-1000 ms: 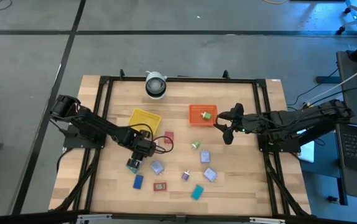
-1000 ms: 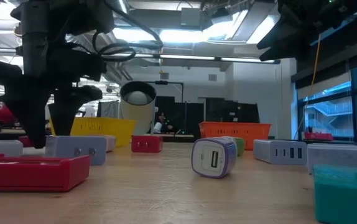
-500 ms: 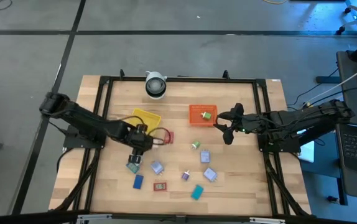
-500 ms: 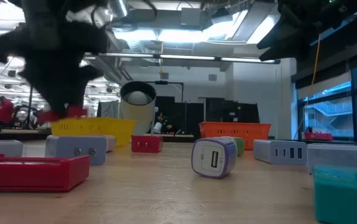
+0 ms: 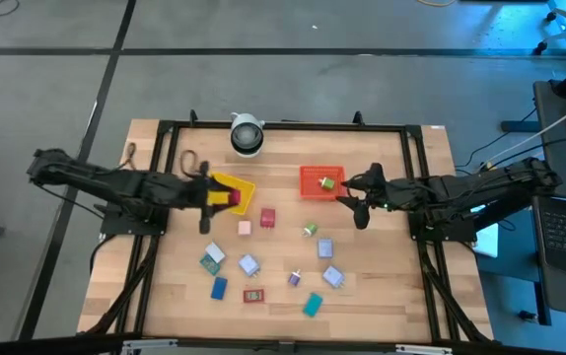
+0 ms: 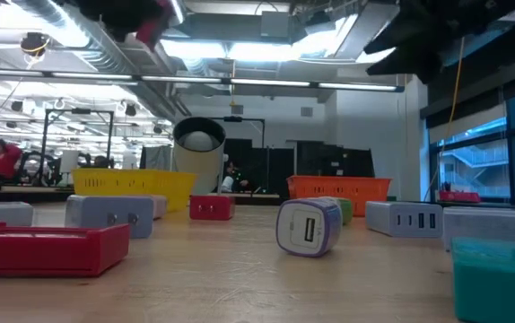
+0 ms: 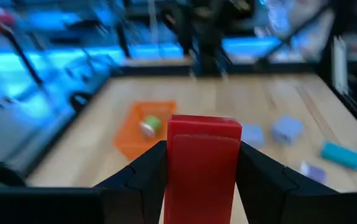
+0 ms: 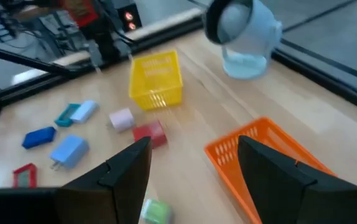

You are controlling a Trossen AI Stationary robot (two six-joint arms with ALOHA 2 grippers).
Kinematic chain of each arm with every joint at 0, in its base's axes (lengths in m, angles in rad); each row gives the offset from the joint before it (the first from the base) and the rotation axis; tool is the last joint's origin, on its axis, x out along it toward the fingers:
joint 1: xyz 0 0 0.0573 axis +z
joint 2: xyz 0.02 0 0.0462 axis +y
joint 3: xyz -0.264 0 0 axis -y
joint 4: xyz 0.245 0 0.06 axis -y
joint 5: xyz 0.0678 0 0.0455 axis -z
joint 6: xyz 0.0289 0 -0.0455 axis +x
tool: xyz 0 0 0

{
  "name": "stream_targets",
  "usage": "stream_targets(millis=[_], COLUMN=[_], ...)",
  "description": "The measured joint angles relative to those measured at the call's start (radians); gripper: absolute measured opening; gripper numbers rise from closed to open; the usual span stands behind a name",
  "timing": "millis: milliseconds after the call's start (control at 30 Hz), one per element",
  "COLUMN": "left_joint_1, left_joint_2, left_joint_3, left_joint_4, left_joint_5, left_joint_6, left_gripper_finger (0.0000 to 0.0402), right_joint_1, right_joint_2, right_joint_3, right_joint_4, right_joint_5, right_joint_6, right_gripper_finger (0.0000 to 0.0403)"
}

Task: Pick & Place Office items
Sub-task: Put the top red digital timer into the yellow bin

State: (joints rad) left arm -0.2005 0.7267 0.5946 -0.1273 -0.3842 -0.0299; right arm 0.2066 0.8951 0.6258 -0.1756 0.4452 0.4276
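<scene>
Surface: pale wooden table [image 5: 382, 296] in a black frame, grey floor around; lit hall behind in low view. No legible writing.

Left gripper [image 5: 226, 197], left of centre, over the yellow tray [image 5: 226, 183], clamps a red block [image 7: 202, 163].

Right gripper [image 5: 354, 207], right of centre beside the red tray [image 5: 315, 176], fingers apart, empty.

Office items [image 5: 263, 266] scattered lower centre.

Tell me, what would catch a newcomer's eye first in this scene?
Probably the left gripper, clamped on a bright red blocky piece and held above the shallow yellow tray. Next, small colourful blocks lie scattered over the wooden table, while the right gripper waits, open, beside the orange tray.
</scene>
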Motion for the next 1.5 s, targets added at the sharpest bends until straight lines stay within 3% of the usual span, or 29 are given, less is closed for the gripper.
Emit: stream_targets(millis=[167,333,500,600,800,1133,1267,1500], left_joint_1=[0.002,0.049,0.145,0.210,0.310,0.387,0.417,0.426], left_joint_2=[-0.131,-0.198,-0.231,-0.232,-0.222,-0.208,-0.154,0.005], left_joint_3=[-0.078,-0.144,-0.164,-0.164,-0.163,-0.163,-0.116,0.054], left_joint_4=[0.003,0.003,-0.001,-0.003,-0.011,-0.059,-0.149,-0.399], left_joint_5=[-0.084,-0.096,-0.082,-0.022,0.124,0.169,0.181,0.238], left_joint_6=[0.017,-0.015,-0.051,-0.075,-0.113,-0.149,-0.210,-0.183], left_gripper_finger=[0.0155,0.0161,0.0156,0.0158,0.0160,0.0159,0.0159,0.0159], right_joint_1=[0.000,0.000,0.000,0.000,0.000,0.000,0.000,0.000], right_joint_2=[0.000,0.000,0.000,-0.001,-0.001,-0.001,-0.001,-0.001], right_joint_3=[0.000,0.000,0.000,0.000,0.000,0.000,0.000,0.000], right_joint_4=[0.034,0.034,0.053,0.060,0.060,0.056,0.056,0.056], right_joint_5=[-0.043,-0.042,-0.042,-0.042,-0.043,-0.046,-0.046,-0.045], right_joint_6=[-0.047,-0.046,-0.046,-0.049,-0.051,-0.053,-0.053,-0.046], right_gripper_finger=[0.0240,0.0240,0.0240,0.0240,0.0240,0.0240,0.0240,0.0240])
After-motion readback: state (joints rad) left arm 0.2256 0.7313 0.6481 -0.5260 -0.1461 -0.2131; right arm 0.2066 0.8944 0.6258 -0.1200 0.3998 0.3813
